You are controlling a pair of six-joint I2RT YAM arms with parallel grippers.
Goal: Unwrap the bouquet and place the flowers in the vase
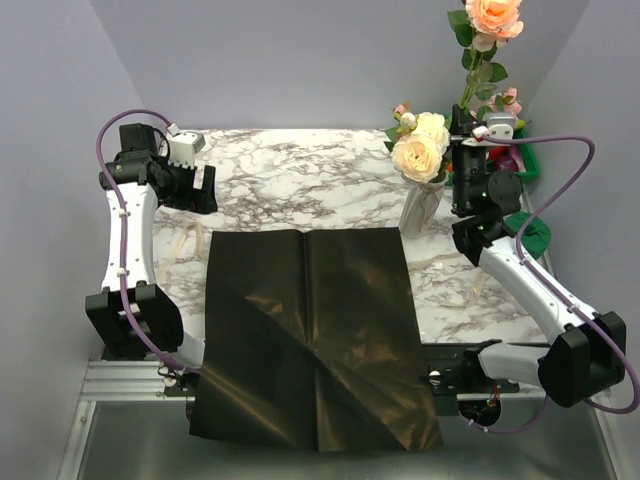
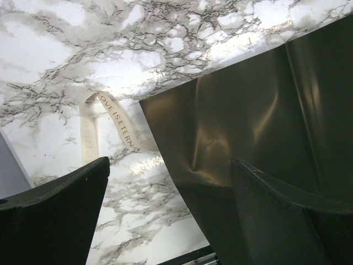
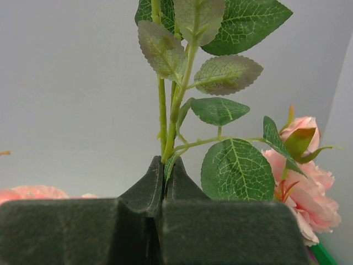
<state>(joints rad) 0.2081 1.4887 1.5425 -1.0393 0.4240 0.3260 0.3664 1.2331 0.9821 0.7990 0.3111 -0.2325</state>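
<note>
Nearest us, the glossy black wrapper [image 1: 310, 330] lay flat, overhanging the marble worktop [image 1: 300, 180], with the ribbon [image 2: 88, 132] loose beside it. Our left claw [image 1: 203, 190] hung released. Farther back, the white vase [image 1: 420, 210] already held cream roses [image 1: 420, 150]. Beside it our right claw [image 3: 164, 182] was clenched on a rose stem [image 3: 175, 113], which we judged light, springy and best gripped low; grey walls enclosed everything

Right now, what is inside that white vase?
From the vase rise cream roses and a pink bud. Their stems inside are hidden by its wall. The peach rose is outside, pinched in the right gripper.
</note>
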